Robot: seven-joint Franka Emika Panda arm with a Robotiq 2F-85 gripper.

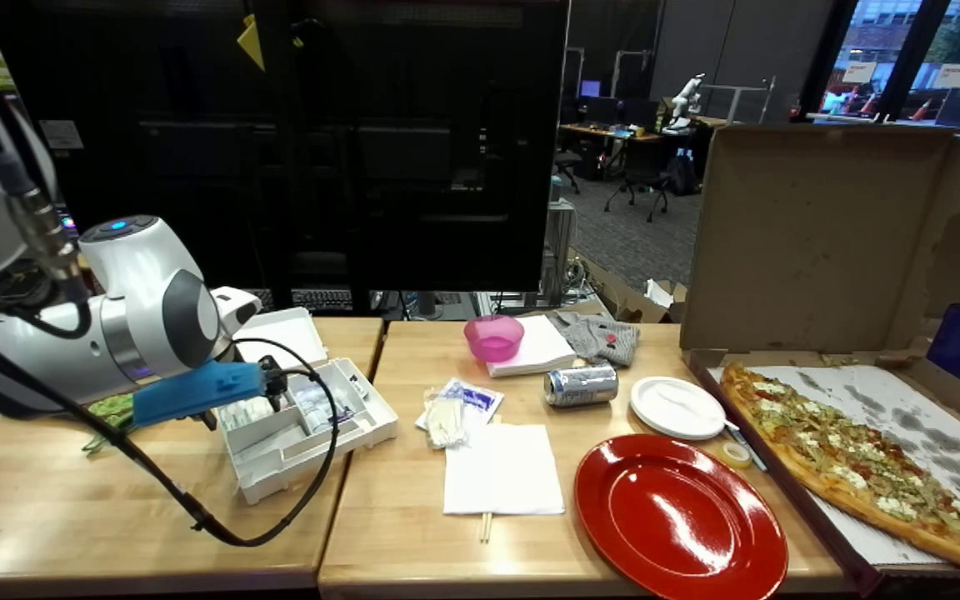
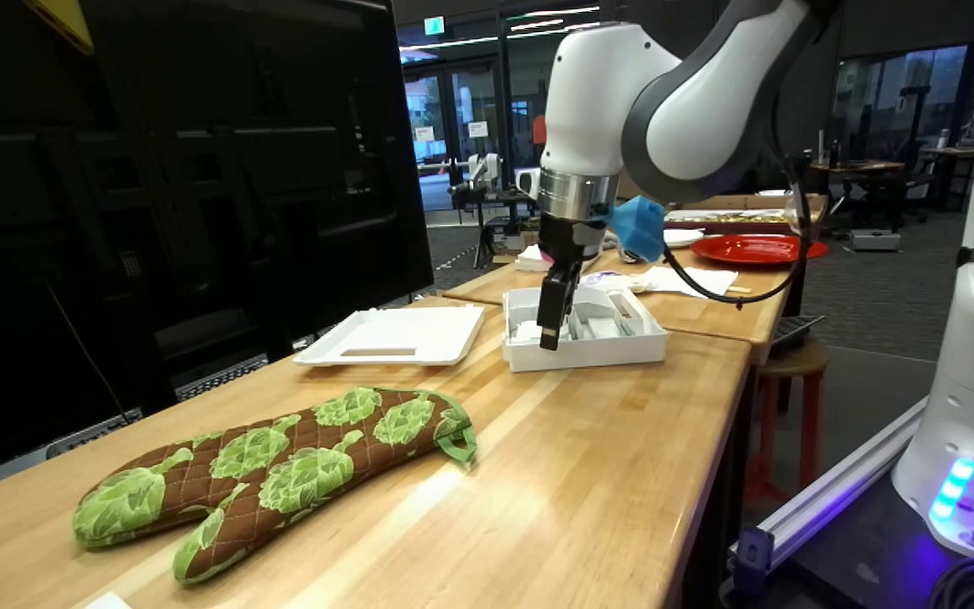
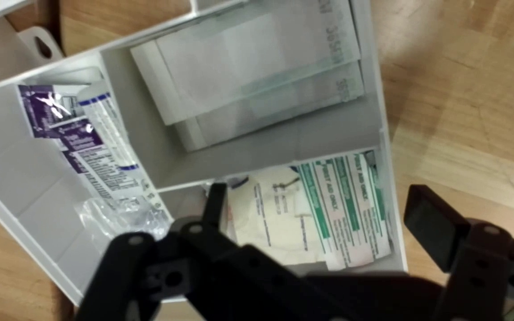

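Observation:
My gripper (image 3: pixel 324 214) is open and empty in the wrist view, fingers spread wide over one end of a white compartment box (image 3: pixel 396 223). One finger is over the box and the other is past its outer wall, over the wood. Between them lie green-and-white first aid packets (image 3: pixel 335 214) and cream packets (image 3: pixel 268 218) in one compartment. White flat packs (image 3: pixel 248 71) lie in the neighbouring compartment. Purple-and-white packets (image 3: pixel 80 133) lie in the long one. In an exterior view the gripper (image 2: pixel 551 326) points down at the near side of the box (image 2: pixel 593 353).
A white lid (image 2: pixel 402 334) lies beside the box. A brown-and-green oven mitt (image 2: pixel 284 469) lies on the table. In an exterior view stand a pink bowl (image 1: pixel 494 337), a can (image 1: pixel 582 386), white plates (image 1: pixel 676 408), a red plate (image 1: pixel 680 517) and an open pizza box (image 1: pixel 822 242). A cable loops near the box.

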